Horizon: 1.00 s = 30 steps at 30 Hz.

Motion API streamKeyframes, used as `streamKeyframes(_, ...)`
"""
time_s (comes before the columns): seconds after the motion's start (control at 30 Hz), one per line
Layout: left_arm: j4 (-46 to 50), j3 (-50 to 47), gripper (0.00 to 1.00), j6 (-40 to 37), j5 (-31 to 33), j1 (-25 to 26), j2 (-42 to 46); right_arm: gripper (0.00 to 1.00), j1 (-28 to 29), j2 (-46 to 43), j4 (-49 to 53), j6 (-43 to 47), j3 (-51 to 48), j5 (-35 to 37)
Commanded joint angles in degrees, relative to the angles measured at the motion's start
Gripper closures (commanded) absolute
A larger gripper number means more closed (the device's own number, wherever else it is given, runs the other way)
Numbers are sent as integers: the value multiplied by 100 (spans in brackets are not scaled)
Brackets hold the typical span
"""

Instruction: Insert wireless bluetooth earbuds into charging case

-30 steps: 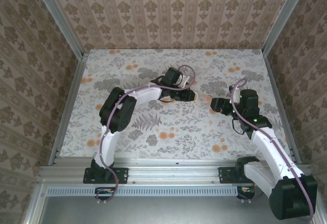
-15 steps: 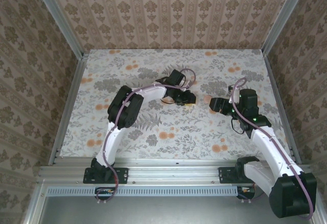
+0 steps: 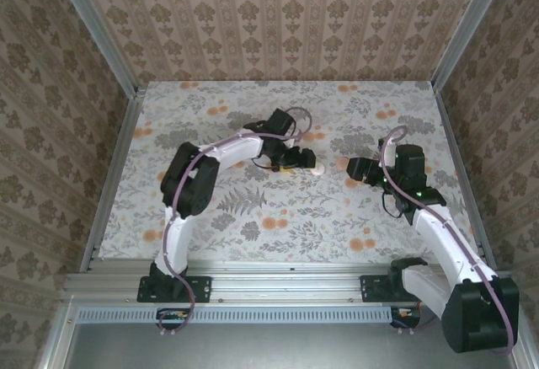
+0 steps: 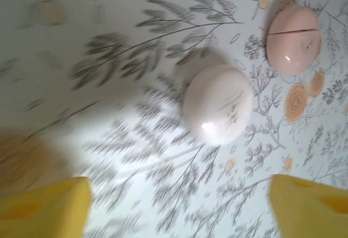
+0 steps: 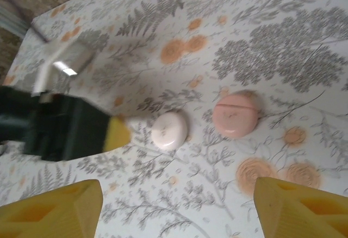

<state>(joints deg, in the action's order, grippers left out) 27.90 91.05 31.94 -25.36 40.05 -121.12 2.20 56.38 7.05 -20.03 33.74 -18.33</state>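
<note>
The charging case (image 5: 235,114) is a small round pink puck, shut, with a thin seam across it (a closed clamshell). It lies mid-table on the floral table (image 3: 253,221), just beside a paler round puck (image 4: 217,105). A second ago the left gripper (image 4: 179,208) was closed at that pale puck; now its fingers stand wide and the puck lies free. The right gripper (image 5: 176,205) is spread wide, empty, near the case.

On the table (image 3: 210,125), the charging case (image 5: 235,114) lies to the right of a second puck (image 5: 169,131), near it but apart. The 2 lie between the left gripper (image 4: 176,208) and the right gripper (image 5: 176,208).
</note>
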Motion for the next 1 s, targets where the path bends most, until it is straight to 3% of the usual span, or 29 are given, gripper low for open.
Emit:
streamKeyframes(0.0,478,-391,0,-465,927,-182,938,20,-95,218,-643,330,-174,563)
streamKeyframes(0.03,520,-586,0,-566,1224,-247,1242,1,-108,315,-843,406,-236,828)
streamKeyframes(0.17,260,-1745,0,-1027,2715,-595,2749,0,-224,711,-1607,732,-381,1705)
streamKeyframes(0.23,-212,-2660,0,-1269,3563,-882,3731,0,-280,873,-2115,1107,-471,1849)
streamKeyframes(0.37,-1450,-4552,0,-1790,4657,-1638,5674,0,-307,1285,-3247,1516,-844,2177)
streamKeyframes(0.53,-3322,-6643,0,-2963,5205,-2397,7336,0,-334,1896,-4310,1629,-1049,2036)
streamKeyframes(0.6,-4015,-7246,0,-3256,5078,-2713,7474,0,-334,2094,-5146,1670,-1235,1860)
streamKeyframes(0.67,-4688,-7620,0,-3096,4808,-3080,7287,0,-326,2294,-5232,1728,-1156,1739)
streamKeyframes(0.73,-5713,-7901,0,-3113,4493,-3402,6629,0,-325,2792,-5660,1759,-1202,1657)
streamKeyframes(0.8,-6106,-7727,0,-3218,4412,-3540,5986,0,-317,3196,-6204,1732,-1293,1680)
streamKeyframes(0.87,-6759,-7680,0,-3464,4042,-3616,5448,0,-312,3083,-6013,1794,-1292,1621)
streamKeyframes(0.93,-8063,-7736,0,-3526,3939,-3627,4683,0,-299,3147,-6090,1843,-1276,1562)
streamKeyframes(0.97,-8067,-7594,0,-3367,3848,-3627,4439,0,-299,3111,-5876,1860,-1206,1524)
